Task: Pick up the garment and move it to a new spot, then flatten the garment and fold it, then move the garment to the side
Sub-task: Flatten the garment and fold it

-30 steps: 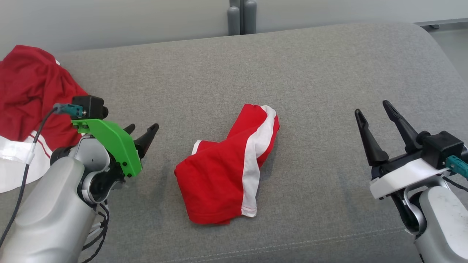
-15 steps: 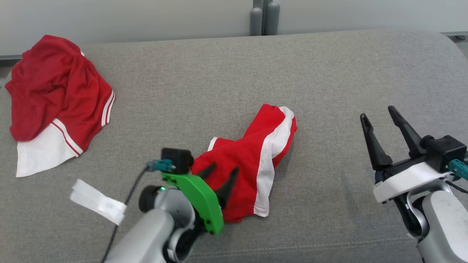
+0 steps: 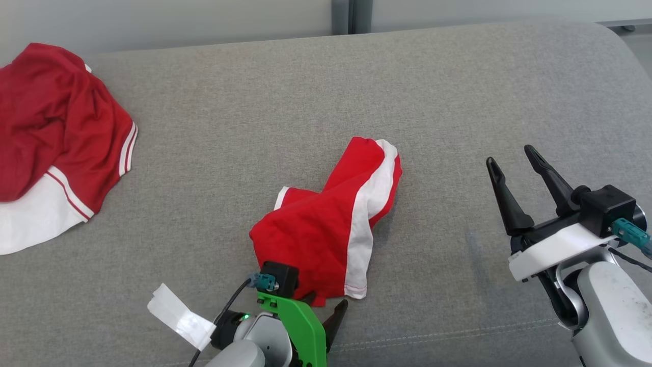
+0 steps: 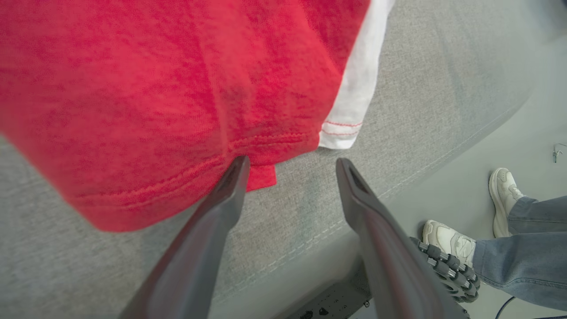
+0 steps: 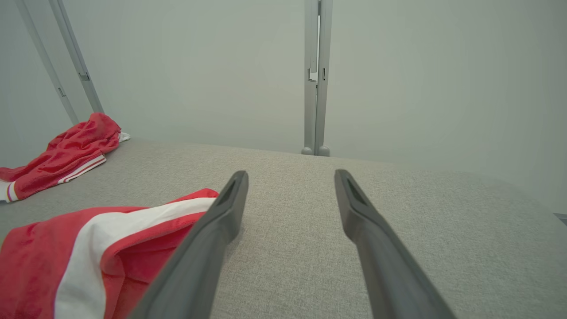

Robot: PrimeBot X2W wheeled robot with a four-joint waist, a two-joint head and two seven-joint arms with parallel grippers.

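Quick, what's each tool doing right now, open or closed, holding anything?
Left tool: open, holding nothing, fingers at the near hem of the red shorts.
Right tool: open, holding nothing.

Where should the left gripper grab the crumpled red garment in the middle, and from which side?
Its near hem, from the robot's side: that stitched edge lies loose on the cushion, right ahead of the open left gripper.

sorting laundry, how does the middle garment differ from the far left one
Middle garment: brighter red, one broad white stripe, left gripper at its hem. Far-left garment: darker red, thin white stripes, apart from both grippers. Both lie crumpled on the grey cushion.
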